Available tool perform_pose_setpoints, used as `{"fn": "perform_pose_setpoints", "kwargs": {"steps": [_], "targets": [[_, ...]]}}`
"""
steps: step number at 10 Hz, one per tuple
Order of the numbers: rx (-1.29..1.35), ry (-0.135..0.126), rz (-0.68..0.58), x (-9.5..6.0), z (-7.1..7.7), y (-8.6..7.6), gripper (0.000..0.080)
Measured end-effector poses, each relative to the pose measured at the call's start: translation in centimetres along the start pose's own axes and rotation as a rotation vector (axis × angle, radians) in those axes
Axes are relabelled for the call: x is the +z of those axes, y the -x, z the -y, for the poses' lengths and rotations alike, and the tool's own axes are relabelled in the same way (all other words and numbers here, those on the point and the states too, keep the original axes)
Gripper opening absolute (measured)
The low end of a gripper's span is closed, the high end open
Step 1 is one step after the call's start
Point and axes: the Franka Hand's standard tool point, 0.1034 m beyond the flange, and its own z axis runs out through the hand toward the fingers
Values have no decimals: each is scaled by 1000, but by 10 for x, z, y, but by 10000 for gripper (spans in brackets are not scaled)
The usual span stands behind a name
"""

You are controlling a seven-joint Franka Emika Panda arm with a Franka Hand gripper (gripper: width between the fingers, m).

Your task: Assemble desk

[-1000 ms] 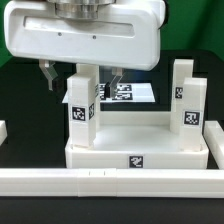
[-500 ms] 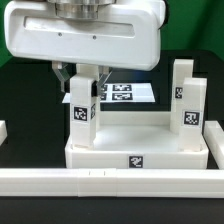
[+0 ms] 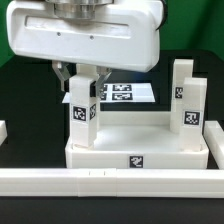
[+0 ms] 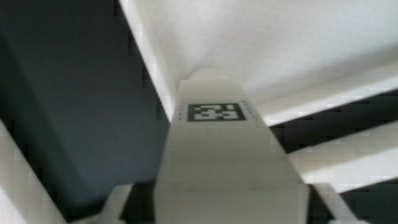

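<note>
- The arm's white housing (image 3: 85, 35) hangs over the desk tray (image 3: 140, 150), pointing straight down, and fills the upper part of the exterior view.
- The end effector (image 3: 81, 76) is narrowed onto the top of the held leg (image 3: 82, 112), with one dark finger (image 3: 63, 76) against each side of the leg.
- The held leg stands upright in the tray's corner on the exterior view's left, a square tag on its front face.
- The wrist view looks down the length of the held leg (image 4: 222, 165), its tag facing the camera; the white tray floor (image 4: 285, 50) lies beyond it.
- Two other legs stand upright in the corner on the exterior view's right, well apart from the end effector.
- The marker board (image 3: 125, 93) lies flat on the black tabletop (image 3: 30, 110) behind the tray, partly hidden by the held leg and fingers.
- A long low white rail (image 3: 110, 181) runs across the foreground, just in front of the tray.
</note>
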Motion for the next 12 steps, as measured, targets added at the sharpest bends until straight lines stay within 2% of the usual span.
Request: {"fn": "perform_pose_setpoints", "kwargs": {"steps": [3,12], "targets": [[311,-45,-8,1,0,-1,289],[1019,-60,12,2,5,0,290]]}}
